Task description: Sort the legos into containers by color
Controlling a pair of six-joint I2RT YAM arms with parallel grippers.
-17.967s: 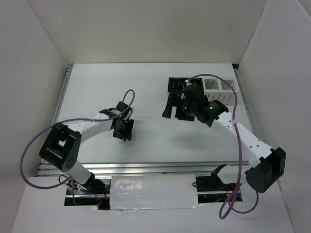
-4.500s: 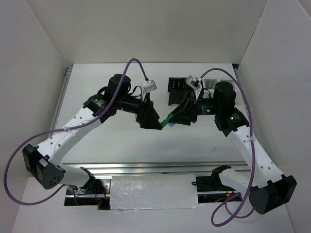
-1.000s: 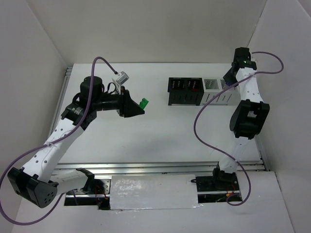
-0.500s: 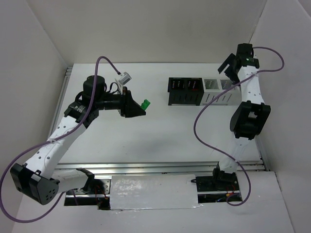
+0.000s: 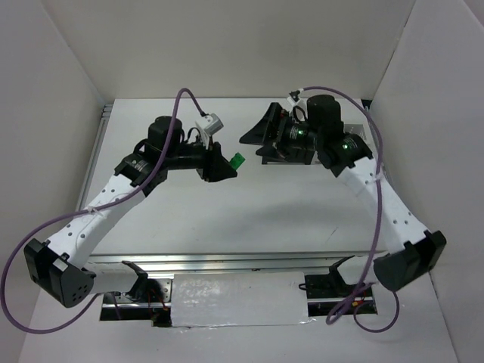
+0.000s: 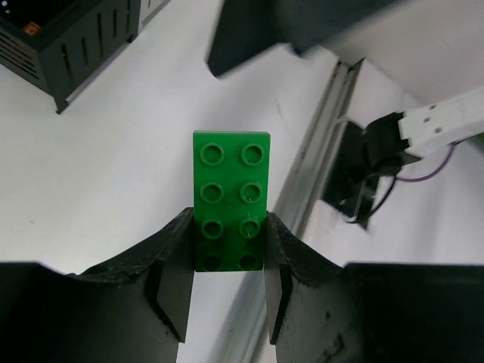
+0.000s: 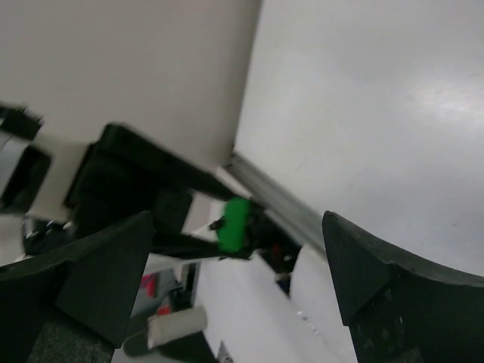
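1. We find the left gripper [image 5: 230, 162] pinching the lower end of the green lego [image 5: 237, 160] between its fingers [image 6: 175, 276].
2. Compared with half a second ago, the left arm has carried the lego slightly toward the containers [image 6: 72, 45].
3. The right gripper [image 5: 255, 142] has swung in from the far right corner and now covers most of the containers in the top view.
4. Its fingers are spread wide, facing the lego without touching it.

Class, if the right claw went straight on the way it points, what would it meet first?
Probably the green studded plastic brick held in the left claw; the right wrist view shows it between the right claw's open fingers. Depth is unclear.
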